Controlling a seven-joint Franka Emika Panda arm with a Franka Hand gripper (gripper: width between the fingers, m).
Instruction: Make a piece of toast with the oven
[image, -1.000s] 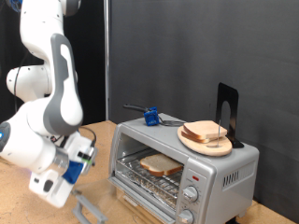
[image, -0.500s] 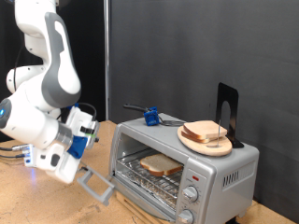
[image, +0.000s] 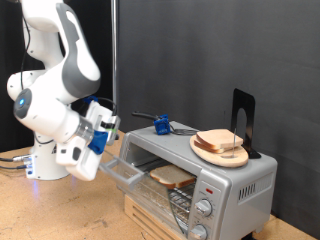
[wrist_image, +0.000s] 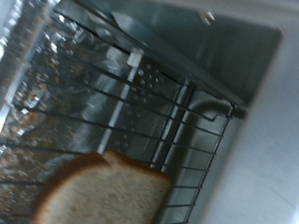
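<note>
Oven (image: 200, 175): silver box at 5 o'clock of the exterior view, knobs down its front panel. Door (image: 128, 172) now raised to a half-closed slant; half a second ago it hung lower, a second ago nearly flat. Judgement: the door is being swung shut on the loaded rack.

Piece of toast (image: 172, 178): on the wire rack (wrist_image: 103, 103) inside, partly masked by the rising door in the exterior view; wrist view shows its pale rounded edge (wrist_image: 103, 191) on the bars, the chamber's wall behind.

Gripper (image: 112, 155): at 9 o'clock of the oven, against the door's edge, having climbed with it. Jaws: cannot tell whether apart or together.

Wooden plate (image: 203, 152) with spare slices (image: 218, 141): on the oven roof, unmoved.

Judgement: bread is loaded; door closing is underway.
</note>
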